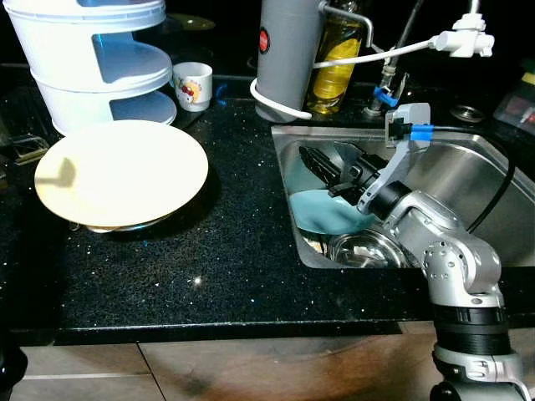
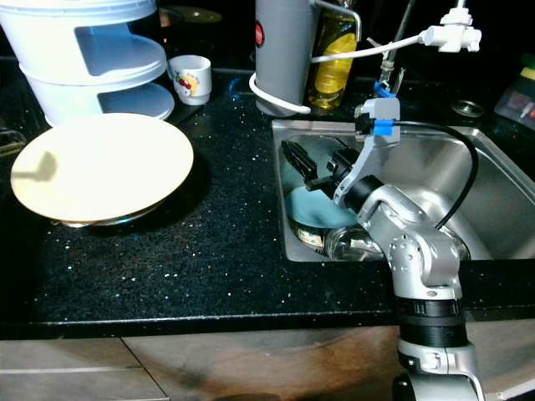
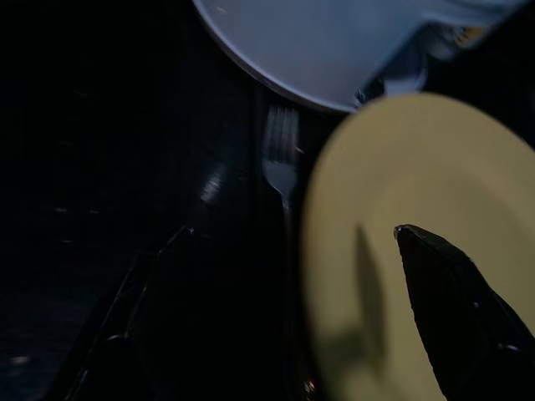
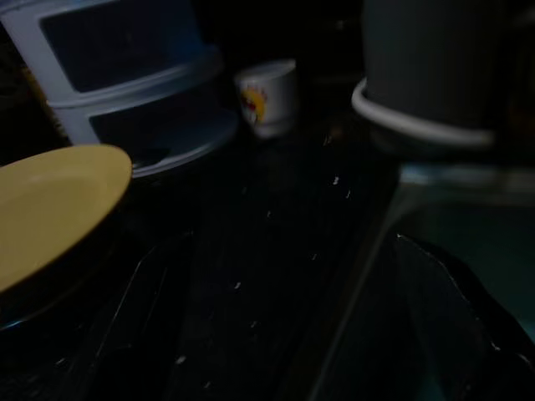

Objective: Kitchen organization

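Note:
My right gripper (image 2: 316, 163) is above the steel sink (image 1: 468, 167), at its left end, open high above a teal plate (image 1: 322, 213) that leans against the sink wall. Nothing is between its fingers. A steel bowl (image 1: 364, 249) lies below the teal plate, near the sink's front. A wide cream plate (image 1: 121, 171) rests on the black counter to the left. In the left wrist view my left gripper (image 3: 292, 230) hangs open over that cream plate's (image 3: 418, 209) edge, with a fork (image 3: 282, 163) lying on the counter beside it.
A white tiered rack (image 1: 92, 58) stands behind the cream plate, and a small printed cup (image 1: 193, 85) sits beside it. A grey cylinder (image 1: 288, 54) and an oil bottle (image 1: 334, 63) stand behind the sink. A white tap head (image 1: 460, 38) hangs above it.

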Motion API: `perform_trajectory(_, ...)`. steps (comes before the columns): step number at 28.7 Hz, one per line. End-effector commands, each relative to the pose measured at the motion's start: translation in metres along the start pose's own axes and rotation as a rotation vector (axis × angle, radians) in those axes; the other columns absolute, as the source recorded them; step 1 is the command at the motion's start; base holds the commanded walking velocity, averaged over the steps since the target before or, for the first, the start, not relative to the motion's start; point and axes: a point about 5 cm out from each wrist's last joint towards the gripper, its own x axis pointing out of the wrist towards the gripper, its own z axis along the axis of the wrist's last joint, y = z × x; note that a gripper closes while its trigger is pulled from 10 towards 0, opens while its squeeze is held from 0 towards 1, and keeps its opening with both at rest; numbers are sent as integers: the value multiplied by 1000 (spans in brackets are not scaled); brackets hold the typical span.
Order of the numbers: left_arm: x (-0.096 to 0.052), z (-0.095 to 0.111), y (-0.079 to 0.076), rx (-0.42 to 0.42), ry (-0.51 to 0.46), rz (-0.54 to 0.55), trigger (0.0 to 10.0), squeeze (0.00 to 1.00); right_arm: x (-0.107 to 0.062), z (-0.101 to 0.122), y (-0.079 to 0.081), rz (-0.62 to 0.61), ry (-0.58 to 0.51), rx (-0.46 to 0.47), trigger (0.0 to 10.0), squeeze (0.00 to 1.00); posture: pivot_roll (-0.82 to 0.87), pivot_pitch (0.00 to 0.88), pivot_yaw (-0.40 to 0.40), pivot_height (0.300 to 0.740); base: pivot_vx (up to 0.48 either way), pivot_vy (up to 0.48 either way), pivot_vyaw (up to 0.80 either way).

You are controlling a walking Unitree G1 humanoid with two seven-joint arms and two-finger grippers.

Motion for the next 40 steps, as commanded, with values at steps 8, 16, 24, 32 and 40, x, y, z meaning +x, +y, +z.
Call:
perform_trajectory(8, -3, -2, -2, 39, 24, -14, 10000, 0, 19, -24, 6, 11, 53, 475, 10000, 1000, 33, 212, -70, 740, 0, 0, 0)
perform_trajectory(16, -1, -3, -9, 63, 1, -73, 10000, 0, 55, -32, 43, 159, 115, 770, 10000, 769, 40, 216, -76, 740, 0, 0, 0)
perform_trajectory(24, -2, -4, -9, 78, 10, -64, 10000, 0, 68, -46, 65, 193, 247, 704, 10000, 0, 44, 218, -84, 740, 0, 0, 0)
perform_trajectory(32, -1, -6, -10, 89, 14, -75, 10000, 0, 75, -44, 84, 272, 297, 773, 10000, 0, 46, 216, -85, 740, 0, 0, 0)
perform_trajectory(40, 5, -12, -16, 76, 33, -109, 10000, 0, 81, -51, 109, 343, 345, 770, 10000, 0, 46, 214, -82, 740, 0, 0, 0)
